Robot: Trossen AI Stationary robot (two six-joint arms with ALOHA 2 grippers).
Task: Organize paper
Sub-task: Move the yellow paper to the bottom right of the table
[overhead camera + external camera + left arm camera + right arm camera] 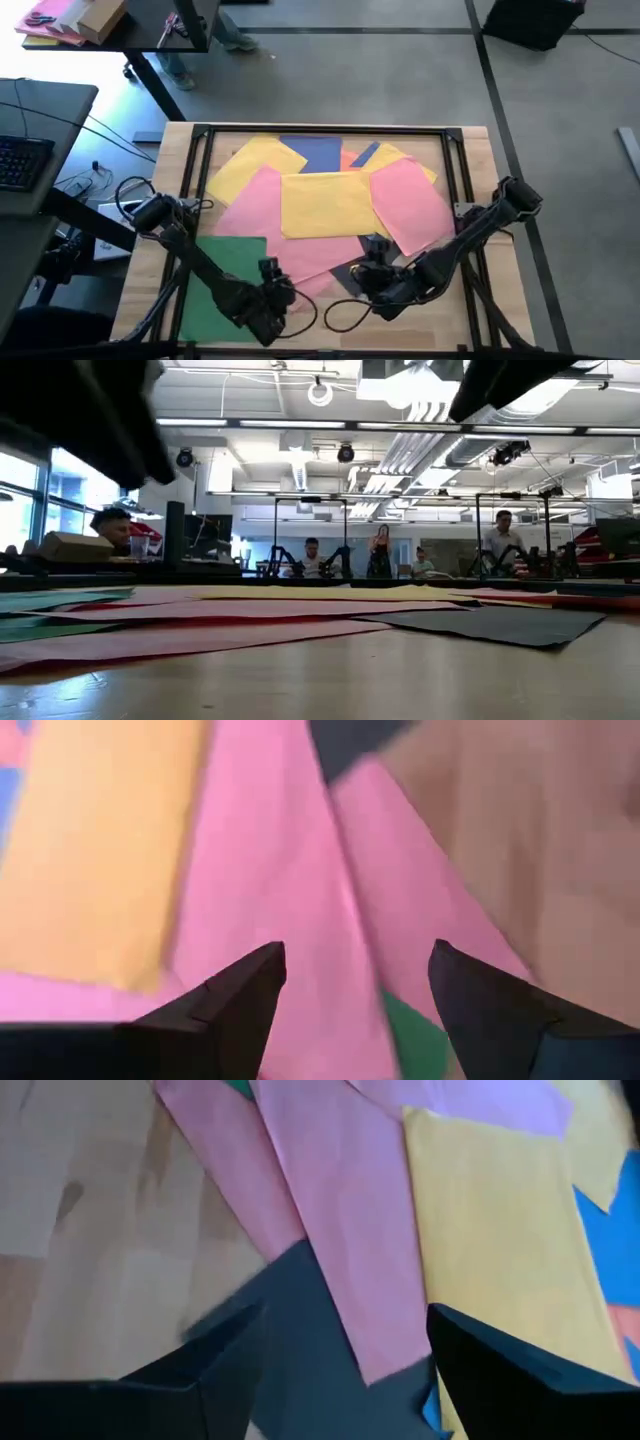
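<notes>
Sheets of coloured paper lie flat and overlapping on the wooden table. A yellow sheet (325,205) lies in the middle. Pink sheets (265,215) (410,205) lie beside it. Another yellow (250,165), a blue (315,152) and an orange sheet (352,160) lie farther back. A green sheet (225,280) lies near left and a dark grey one (350,275) near centre. My left gripper (272,287) (355,955) hovers open over the pink sheets' near corner. My right gripper (373,265) (345,1315) hovers open over the dark grey sheet (300,1340).
A black frame (330,130) borders the table's far and side edges. A black cable loop (340,315) lies on the bare wood near the front edge. A desk with a keyboard (20,160) stands off the table's left. Several people (500,540) show in the room behind.
</notes>
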